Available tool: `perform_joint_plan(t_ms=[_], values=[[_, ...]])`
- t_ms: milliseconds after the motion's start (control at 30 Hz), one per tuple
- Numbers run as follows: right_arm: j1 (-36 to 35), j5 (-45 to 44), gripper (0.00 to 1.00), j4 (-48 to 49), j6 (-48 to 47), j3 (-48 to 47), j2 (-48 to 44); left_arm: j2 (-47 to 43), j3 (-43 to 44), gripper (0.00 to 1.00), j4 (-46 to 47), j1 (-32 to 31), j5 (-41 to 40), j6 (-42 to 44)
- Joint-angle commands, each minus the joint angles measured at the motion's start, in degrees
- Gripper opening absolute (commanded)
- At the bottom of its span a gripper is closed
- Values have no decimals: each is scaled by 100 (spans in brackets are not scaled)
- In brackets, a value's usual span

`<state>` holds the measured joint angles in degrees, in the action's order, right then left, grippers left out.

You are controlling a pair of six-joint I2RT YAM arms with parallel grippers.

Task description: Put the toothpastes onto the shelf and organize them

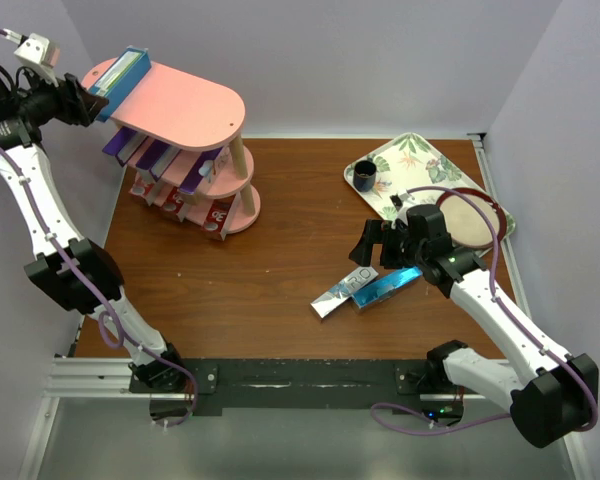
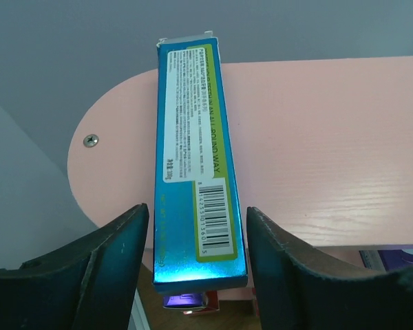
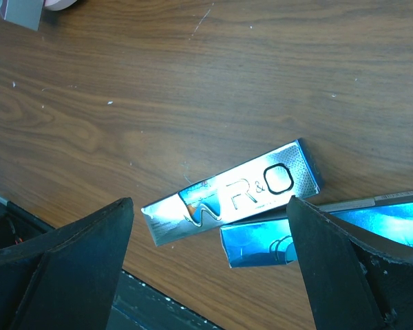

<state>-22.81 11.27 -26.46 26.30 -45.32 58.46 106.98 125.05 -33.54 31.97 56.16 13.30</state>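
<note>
My left gripper (image 2: 197, 213) sits loosely open around the blue carton (image 2: 193, 137), which lies flat along the shelf (image 2: 316, 137) top board, so I judge it placed. My right gripper (image 3: 210, 206) hangs wide open over the silver carton (image 3: 241, 192) and the teal carton (image 3: 261, 249) touching it on the table (image 3: 193, 82), lined up for the next pick.

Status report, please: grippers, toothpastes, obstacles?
Left gripper open, astride blue carton on shelf top board. Right gripper open over silver carton, table. No obstacle seen.
</note>
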Motion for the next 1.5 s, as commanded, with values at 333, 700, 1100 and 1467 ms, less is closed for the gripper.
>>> perform_joint_plan(t_ms=[333,700,1100,1467], values=[[22,42,98,185,-38,-196,-71,121,274,63,471,-191,-105,-249],[22,86,98,211,-29,-153,-115,113,247,80,691,-200,-782,-380],[22,104,99,203,-3,-161,-203,-457,169,100,822,-208,-1547,-828],[22,-203,98,-131,-38,-214,-853,-2020,-1007,100,1824,-339,-1230,-2269]])
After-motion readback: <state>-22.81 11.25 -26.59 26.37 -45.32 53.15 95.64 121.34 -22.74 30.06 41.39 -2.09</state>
